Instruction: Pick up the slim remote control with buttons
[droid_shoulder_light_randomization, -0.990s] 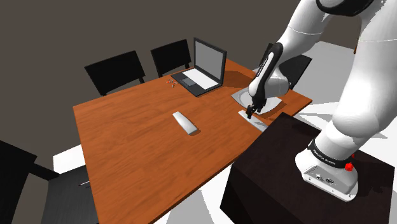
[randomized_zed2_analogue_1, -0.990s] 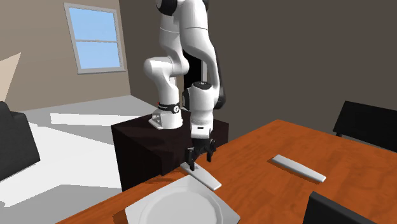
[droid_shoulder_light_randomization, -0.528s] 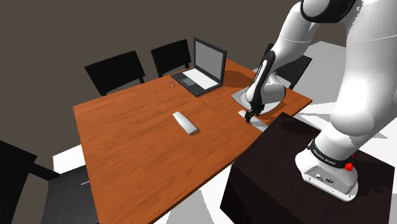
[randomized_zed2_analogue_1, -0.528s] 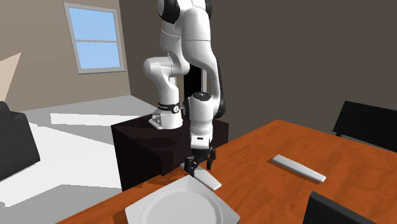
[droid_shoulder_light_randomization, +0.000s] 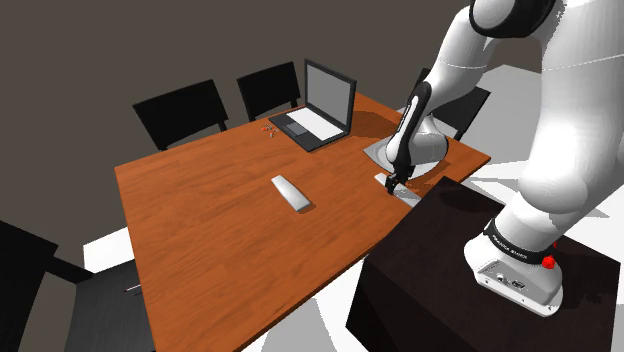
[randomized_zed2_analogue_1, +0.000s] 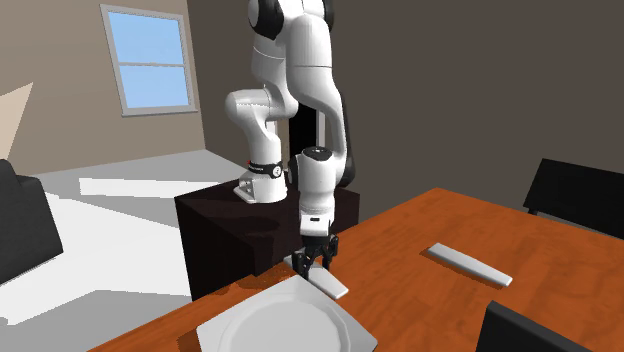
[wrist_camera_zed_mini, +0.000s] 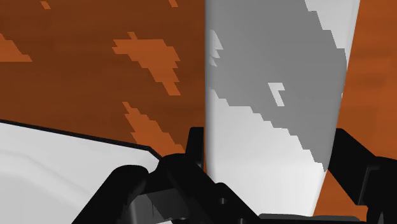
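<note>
A slim flat grey remote (droid_shoulder_light_randomization: 406, 194) lies on the brown wooden table (droid_shoulder_light_randomization: 220, 220), near the edge beside the stand. My black gripper (droid_shoulder_light_randomization: 392, 186) stands straight down on its end nearest the plate. Seen from the second exterior camera, the gripper (randomized_zed2_analogue_1: 315, 262) meets the remote (randomized_zed2_analogue_1: 328, 282) at table height. At the wrist camera, the grey remote (wrist_camera_zed_mini: 273, 76) runs between the two fingers of the gripper (wrist_camera_zed_mini: 270, 146), and both press on its sides. The remote still rests on the table.
A second grey remote (droid_shoulder_light_randomization: 291, 193) lies mid-table. A grey square plate (droid_shoulder_light_randomization: 375, 152) sits just beyond the gripper. An open laptop (droid_shoulder_light_randomization: 320, 110) stands at the far edge, with black chairs (droid_shoulder_light_randomization: 180, 110) behind. The dark stand (droid_shoulder_light_randomization: 450, 260) borders the table.
The gripper came down onto the remote's end, then its fingers went from apart to shut on the remote's sides. The remote has not moved.
</note>
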